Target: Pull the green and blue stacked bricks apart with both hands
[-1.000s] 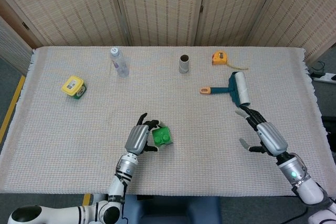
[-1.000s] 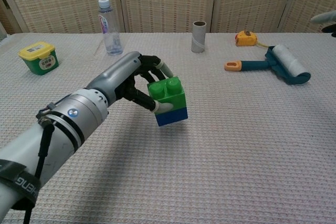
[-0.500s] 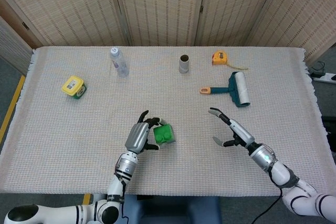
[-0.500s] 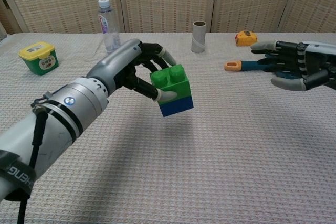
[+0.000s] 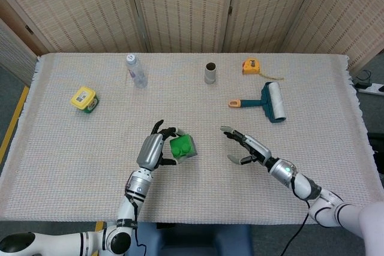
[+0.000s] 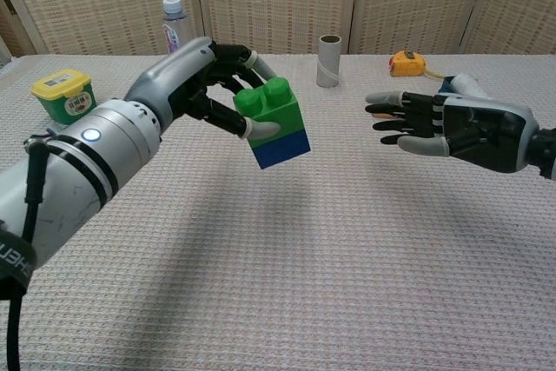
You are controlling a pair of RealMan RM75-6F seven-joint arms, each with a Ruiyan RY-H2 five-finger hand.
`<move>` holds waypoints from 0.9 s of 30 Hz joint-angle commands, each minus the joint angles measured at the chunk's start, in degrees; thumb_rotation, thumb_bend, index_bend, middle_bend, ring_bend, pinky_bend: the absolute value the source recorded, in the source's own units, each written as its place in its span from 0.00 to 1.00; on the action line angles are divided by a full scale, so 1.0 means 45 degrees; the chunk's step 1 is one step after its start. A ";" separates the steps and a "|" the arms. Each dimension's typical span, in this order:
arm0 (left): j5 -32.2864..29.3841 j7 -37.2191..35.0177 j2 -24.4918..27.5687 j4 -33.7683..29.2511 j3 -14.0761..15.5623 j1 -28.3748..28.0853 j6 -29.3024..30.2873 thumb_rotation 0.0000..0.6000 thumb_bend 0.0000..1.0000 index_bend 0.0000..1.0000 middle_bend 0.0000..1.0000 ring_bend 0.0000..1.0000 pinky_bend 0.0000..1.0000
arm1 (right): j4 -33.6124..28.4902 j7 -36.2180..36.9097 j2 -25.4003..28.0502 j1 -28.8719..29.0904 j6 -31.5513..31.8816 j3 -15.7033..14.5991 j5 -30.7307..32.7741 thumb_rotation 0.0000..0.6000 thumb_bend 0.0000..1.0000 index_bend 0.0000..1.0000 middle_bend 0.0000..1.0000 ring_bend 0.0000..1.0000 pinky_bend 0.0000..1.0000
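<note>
My left hand [image 6: 208, 84] [image 5: 153, 149] grips the stacked pair of bricks and holds it in the air above the table. The green brick [image 6: 269, 109] [image 5: 182, 146] is on top, the blue brick [image 6: 281, 150] under it, both tilted. My right hand [image 6: 443, 123] [image 5: 247, 146] hovers to the right of the bricks with its fingers spread and pointing toward them. It holds nothing and a clear gap separates it from the bricks.
On the woven tablecloth [image 5: 78, 160] lie a lint roller [image 5: 270, 101], a yellow tape measure [image 5: 251, 65], a grey cardboard tube [image 5: 210, 72], a water bottle [image 5: 137, 70] and a yellow-lidded green tub [image 5: 83, 99]. Folding screens stand behind the table.
My left hand has lifted the bricks higher. My right hand has swung in from the right toward the bricks, still holding nothing.
</note>
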 commanded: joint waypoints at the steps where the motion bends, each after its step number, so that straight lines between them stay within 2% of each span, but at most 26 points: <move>1: -0.0177 -0.0024 0.0111 -0.0161 0.0014 0.0006 -0.0106 1.00 0.48 0.75 0.88 0.37 0.00 | 0.0460 0.0672 -0.0395 0.0392 0.0229 -0.0050 -0.0095 1.00 0.46 0.00 0.00 0.00 0.00; 14: -0.0752 0.0015 0.0354 -0.0536 -0.0217 -0.0164 -0.0207 1.00 0.48 0.75 0.88 0.37 0.00 | 0.1617 0.1549 -0.1410 0.0939 0.0742 -0.0382 -0.0144 1.00 0.46 0.00 0.00 0.00 0.00; 27: -0.0641 -0.0018 0.0280 -0.0733 0.0037 -0.0291 -0.0057 1.00 0.48 0.75 0.88 0.37 0.00 | 0.2323 0.1885 -0.2410 0.1440 0.0742 -0.0454 0.0099 1.00 0.46 0.00 0.00 0.00 0.00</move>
